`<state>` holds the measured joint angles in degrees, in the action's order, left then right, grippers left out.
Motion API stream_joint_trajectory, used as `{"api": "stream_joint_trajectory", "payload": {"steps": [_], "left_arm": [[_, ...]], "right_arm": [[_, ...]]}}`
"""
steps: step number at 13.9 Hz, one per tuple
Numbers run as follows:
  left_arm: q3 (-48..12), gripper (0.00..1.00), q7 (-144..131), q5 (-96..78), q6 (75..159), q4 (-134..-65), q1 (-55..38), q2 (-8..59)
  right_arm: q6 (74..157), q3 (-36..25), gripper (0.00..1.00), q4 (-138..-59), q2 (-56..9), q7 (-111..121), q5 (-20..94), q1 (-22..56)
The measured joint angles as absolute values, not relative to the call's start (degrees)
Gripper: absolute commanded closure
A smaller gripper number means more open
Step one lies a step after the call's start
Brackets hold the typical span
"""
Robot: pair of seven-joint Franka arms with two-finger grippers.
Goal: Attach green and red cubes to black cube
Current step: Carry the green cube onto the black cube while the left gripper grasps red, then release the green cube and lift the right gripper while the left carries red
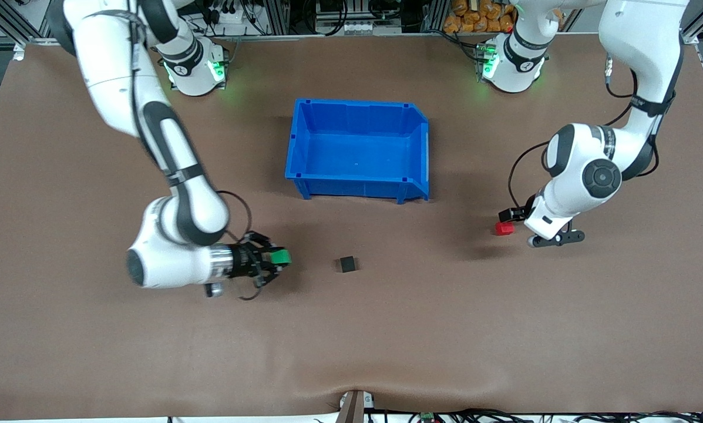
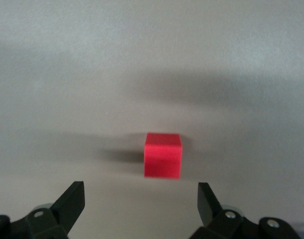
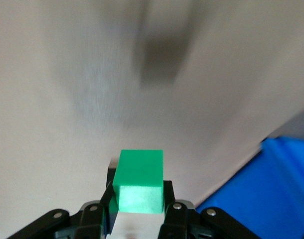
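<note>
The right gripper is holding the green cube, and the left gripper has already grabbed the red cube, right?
Not quite. The right gripper does hold the green cube, but the left gripper is open and has not grabbed the red cube. The left wrist view shows the cube on the table, clear of both fingers.

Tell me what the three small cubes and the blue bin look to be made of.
Green cube, red cube, black cube: likely plastic or foam, matte, evenly coloured, no glare. Large blue bin: probably moulded plastic, with slight sheen and ribbed walls.
</note>
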<state>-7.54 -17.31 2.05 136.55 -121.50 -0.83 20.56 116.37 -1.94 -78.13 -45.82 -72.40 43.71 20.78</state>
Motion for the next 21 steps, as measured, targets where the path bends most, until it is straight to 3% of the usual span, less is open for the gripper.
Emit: {"api": "stream_joint_trajectory", "payload": {"steps": [4,9,10,12,15,17,18,19,20,21], "left_arm": [[-7.56,0.0,-17.31,2.05,139.58,-119.63,-1.01,24.73],[-7.56,0.0,-17.31,2.05,141.05,-118.92,-1.44,26.67],[-7.57,0.04,-17.31,2.05,141.56,-118.92,-1.49,27.08],[-7.54,0.29,-17.31,2.05,141.94,-118.92,-1.44,27.68],[-7.48,0.52,-17.36,2.05,141.97,-118.92,-1.41,27.82],[-7.43,0.86,-17.42,2.05,141.97,-118.93,-1.31,27.83],[-7.4,1.0,-17.58,2.05,141.97,-118.94,-1.26,27.83],[-7.39,1.0,-17.95,2.05,141.96,-118.94,-1.23,27.83],[-7.39,1.0,-18.59,2.05,141.96,-118.94,-1.22,27.83],[-7.4,1.0,-20.03,2.05,141.96,-118.9,-1.27,27.82]], "right_arm": [[130.16,-2.01,1.0,-80.43,-46.34,-80.87,43.72,27.94],[139.69,-2.09,1.0,-81.24,-48.23,-84.36,43.72,31.01],[141.49,-2.09,1.0,-81.5,-48.75,-84.97,43.72,31.65],[142.77,-2.1,1.0,-81.77,-49.54,-85.74,43.72,32.37],[143.2,-2.11,1.0,-81.8,-50.59,-86.16,43.72,33.01],[143.65,-2.1,1.0,-81.78,-50.97,-87.3,43.72,33.67],[144.04,-2.11,0.94,-81.77,-51.02,-88.02,43.72,34.05],[144.41,-2.12,0.85,-81.75,-51.06,-88.92,43.72,34.34],[144.56,-2.12,0.62,-81.68,-51.11,-89.81,43.72,34.48],[144.58,-2.12,0.19,-81.59,-51.16,-90.55,43.72,34.51]]}}
